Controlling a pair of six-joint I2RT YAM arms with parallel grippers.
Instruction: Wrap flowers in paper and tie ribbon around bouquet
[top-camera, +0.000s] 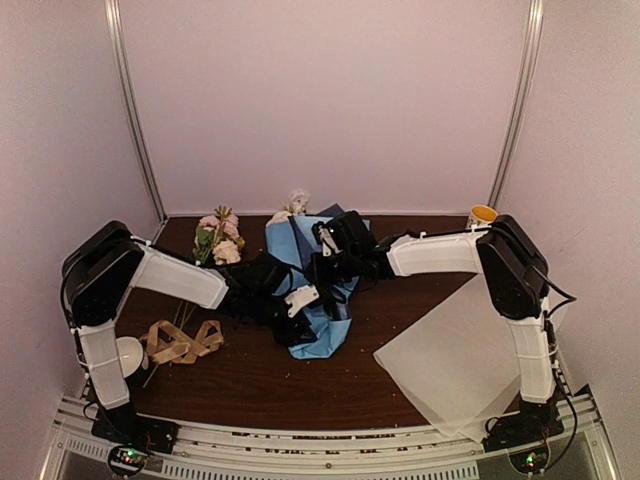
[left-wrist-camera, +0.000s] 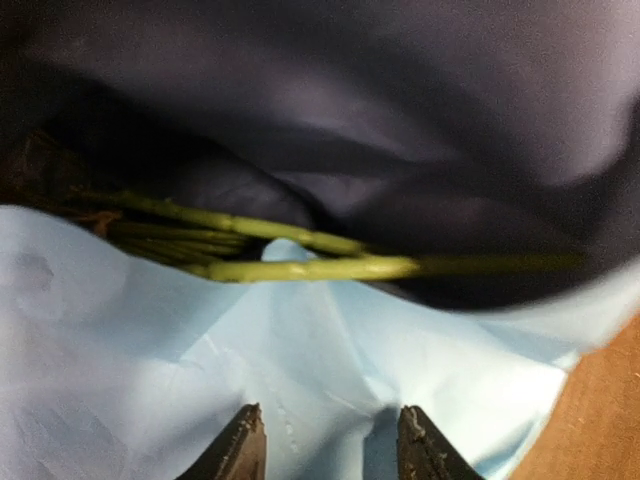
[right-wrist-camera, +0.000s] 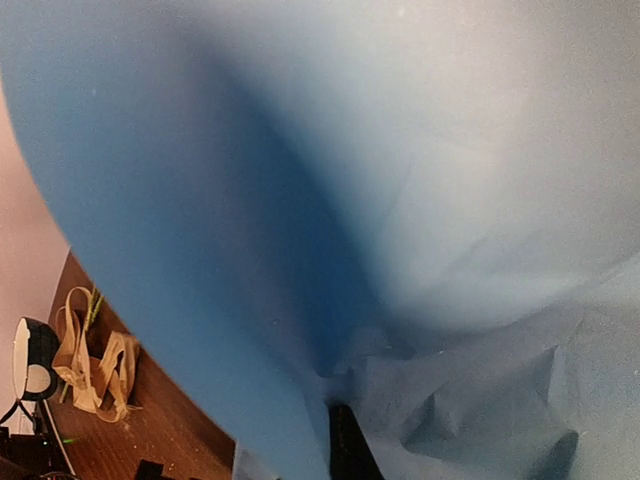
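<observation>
The blue paper (top-camera: 312, 300) lies crumpled in the middle of the table, and white blooms of the flowers (top-camera: 296, 203) poke out at its far end. In the left wrist view the green stems (left-wrist-camera: 300, 266) lie between the navy flap (left-wrist-camera: 400, 120) and the light blue face (left-wrist-camera: 150, 370). My left gripper (left-wrist-camera: 330, 448) stands open just over the light blue paper, near its lower end (top-camera: 298, 312). My right gripper (right-wrist-camera: 345, 430) is shut on a crumpled fold of the paper (right-wrist-camera: 450, 400), further up the bundle (top-camera: 330, 250). The tan ribbon (top-camera: 180, 342) lies looped at the near left.
Loose pink flowers (top-camera: 220, 238) lie at the back left. A pale translucent sheet (top-camera: 460, 360) covers the near right corner. A yellow cup (top-camera: 482, 214) stands at the back right. A white round object (top-camera: 130, 352) sits by the left arm's base.
</observation>
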